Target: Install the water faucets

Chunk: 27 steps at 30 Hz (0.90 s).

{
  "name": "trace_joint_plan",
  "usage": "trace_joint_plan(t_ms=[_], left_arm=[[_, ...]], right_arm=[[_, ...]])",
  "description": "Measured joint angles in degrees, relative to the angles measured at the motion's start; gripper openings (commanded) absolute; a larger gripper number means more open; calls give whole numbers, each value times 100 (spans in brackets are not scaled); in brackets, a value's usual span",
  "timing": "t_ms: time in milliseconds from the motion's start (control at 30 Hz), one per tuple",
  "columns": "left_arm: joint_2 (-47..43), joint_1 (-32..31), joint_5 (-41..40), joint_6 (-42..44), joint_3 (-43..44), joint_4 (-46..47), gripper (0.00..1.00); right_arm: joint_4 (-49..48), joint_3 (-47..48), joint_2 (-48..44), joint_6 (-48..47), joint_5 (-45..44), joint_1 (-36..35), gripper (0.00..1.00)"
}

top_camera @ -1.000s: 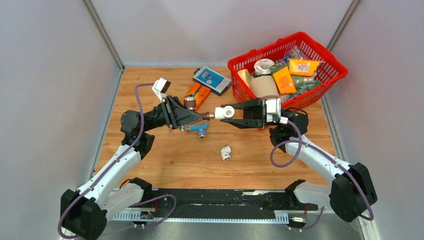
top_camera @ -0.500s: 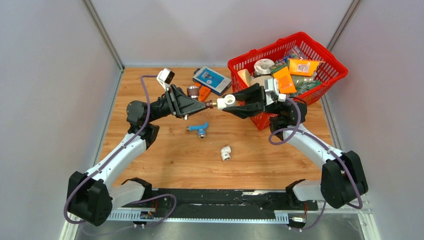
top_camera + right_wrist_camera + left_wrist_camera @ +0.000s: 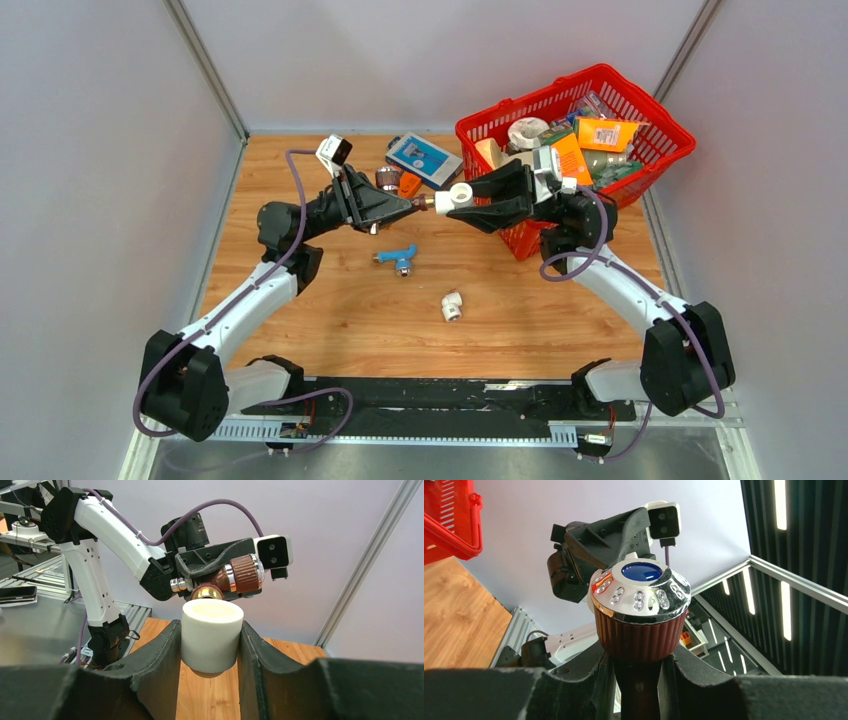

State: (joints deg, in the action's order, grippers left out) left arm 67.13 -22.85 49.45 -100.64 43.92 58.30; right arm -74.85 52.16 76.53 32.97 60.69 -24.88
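My left gripper (image 3: 402, 207) is shut on the dark brown faucet (image 3: 640, 625), whose ribbed brown knob with a chrome cap and blue button fills the left wrist view. My right gripper (image 3: 462, 207) is shut on a white elbow fitting (image 3: 453, 198), seen as a white cylinder (image 3: 211, 636) between the jaws. Both are held above the table, tips facing. The faucet's brass end (image 3: 206, 592) sits right at the fitting's opening. The light blue faucet (image 3: 399, 258) lies on the table below them. A second white elbow fitting (image 3: 452, 305) lies nearer the front.
A red basket (image 3: 640, 160) full of packaged goods stands at the back right, just behind my right wrist. A blue and white box (image 3: 424, 159) and an orange item (image 3: 406, 184) lie at the back centre of the wooden table (image 3: 330, 320).
Both grippers have risen and moved toward the back of the table, keeping the brown faucet's end against the white fitting. The right wrist has tilted up.
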Motion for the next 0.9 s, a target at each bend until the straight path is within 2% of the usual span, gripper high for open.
trace_joint_plan(t_ms=[900], left_arm=[[-98, -225, -105, 286, 190, -461, 0]], right_arm=[[-116, 192, -74, 306, 33, 31, 0]])
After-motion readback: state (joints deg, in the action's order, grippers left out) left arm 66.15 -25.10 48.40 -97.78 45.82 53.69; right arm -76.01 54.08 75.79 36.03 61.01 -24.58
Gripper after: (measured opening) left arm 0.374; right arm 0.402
